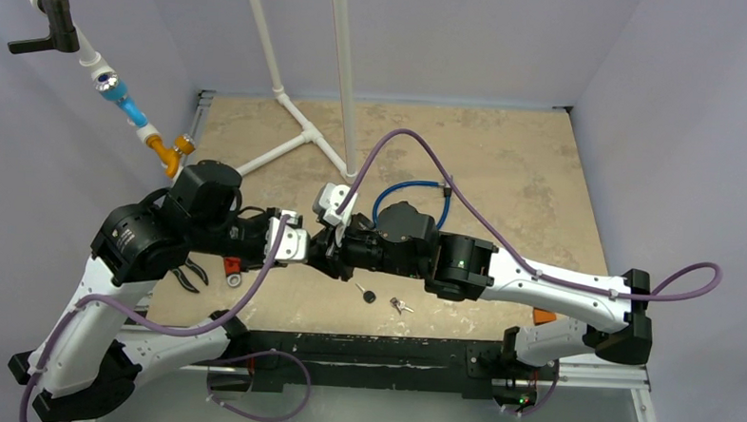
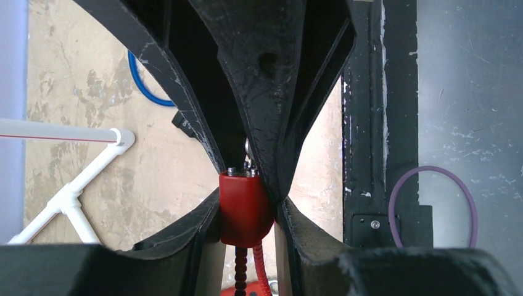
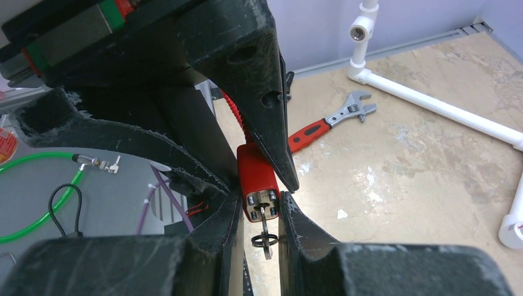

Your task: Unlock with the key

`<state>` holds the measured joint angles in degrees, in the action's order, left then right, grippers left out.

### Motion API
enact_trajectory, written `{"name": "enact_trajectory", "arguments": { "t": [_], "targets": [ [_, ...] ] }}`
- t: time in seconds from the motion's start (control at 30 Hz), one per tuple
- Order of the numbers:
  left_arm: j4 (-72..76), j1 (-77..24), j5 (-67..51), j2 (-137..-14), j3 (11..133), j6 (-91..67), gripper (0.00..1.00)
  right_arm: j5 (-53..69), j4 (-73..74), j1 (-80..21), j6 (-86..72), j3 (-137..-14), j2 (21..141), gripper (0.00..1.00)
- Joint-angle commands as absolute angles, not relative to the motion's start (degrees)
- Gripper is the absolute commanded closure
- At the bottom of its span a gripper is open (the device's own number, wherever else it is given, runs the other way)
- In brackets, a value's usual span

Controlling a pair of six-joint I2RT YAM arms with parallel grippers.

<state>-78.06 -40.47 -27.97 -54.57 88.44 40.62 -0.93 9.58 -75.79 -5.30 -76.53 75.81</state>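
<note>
Two robot arms meet at the centre of a tan table (image 1: 505, 160), seen from above; between them they hold a small red padlock (image 3: 255, 172) lifted clear of the surface.

In the left wrist view, the left gripper (image 2: 247, 213) rises from the bottom edge; its two black fingers (image 2: 206, 225) press against either side of the padlock's body at lower centre, clenched on it; a red coiled cable (image 2: 240, 265) trails from the lock to the bottom edge.

In the right wrist view, the right gripper (image 3: 259, 203) sits at bottom centre, drawn in around a silver key (image 3: 266, 219); the key is already seated in the lock's face, and its ring (image 3: 264, 240) dangles just below; from the left wrist, those fingers look pinched narrow on the key right at the lock.

Two loose keys (image 1: 367, 293) lie on the table just below the grippers in the overhead view; a red-handled wrench (image 3: 327, 126) lies right of centre in the right wrist view.

The step in hand appears to be the turn itself; insertion looks finished; whether the lock has sprung cannot be told.

The next move probably calls for the right gripper to open, let go of the key and back away from the lock; a slack grip could let the lock twist along with the key.
</note>
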Motion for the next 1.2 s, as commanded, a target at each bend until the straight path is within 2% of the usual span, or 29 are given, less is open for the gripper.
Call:
{"name": "enact_trajectory", "arguments": {
  "t": [0.0, 0.13, 0.27, 0.37, 0.47, 0.73, 0.9, 1.17],
  "targets": [
    [-74.1, -40.4, -28.9, -53.6, 87.2, 38.1, 1.0, -0.4, 5.0, -76.1, -6.3, -78.7, 73.3, 0.94],
    [-74.0, -40.4, -28.4, -53.3, 87.2, 37.6, 1.0, -0.5, 5.9, -76.1, -7.0, -78.4, 72.2, 0.84],
    [-74.1, -40.4, -27.6, -53.1, 86.8, 37.4, 1.0, -0.1, 6.2, -76.1, -6.7, -78.9, 71.2, 0.59],
    [-74.2, -40.4, -26.8, -52.9, 86.2, 37.5, 1.0, 0.8, 6.9, -76.0, -6.2, -79.2, 70.1, 0.51],
    [-74.2, -40.4, -26.0, -52.8, 85.7, 37.6, 1.0, 1.5, 7.9, -76.0, -5.8, -79.2, 68.6, 0.48],
    [-73.6, -40.4, -25.8, -52.2, 85.2, 36.7, 1.0, -1.1, 11.7, -76.0, -4.9, -78.4, 66.2, 0.49],
    [-73.3, -40.4, -28.2, -52.4, 86.4, 35.0, 1.0, 2.3, 13.7, -76.0, -3.1, -79.3, 68.1, 0.45],
    [-78.9, -40.4, -34.3, -55.5, 91.8, 36.1, 1.0, 5.8, 13.8, -76.0, -0.3, -81.9, 71.9, 0.43]
  ]
}}
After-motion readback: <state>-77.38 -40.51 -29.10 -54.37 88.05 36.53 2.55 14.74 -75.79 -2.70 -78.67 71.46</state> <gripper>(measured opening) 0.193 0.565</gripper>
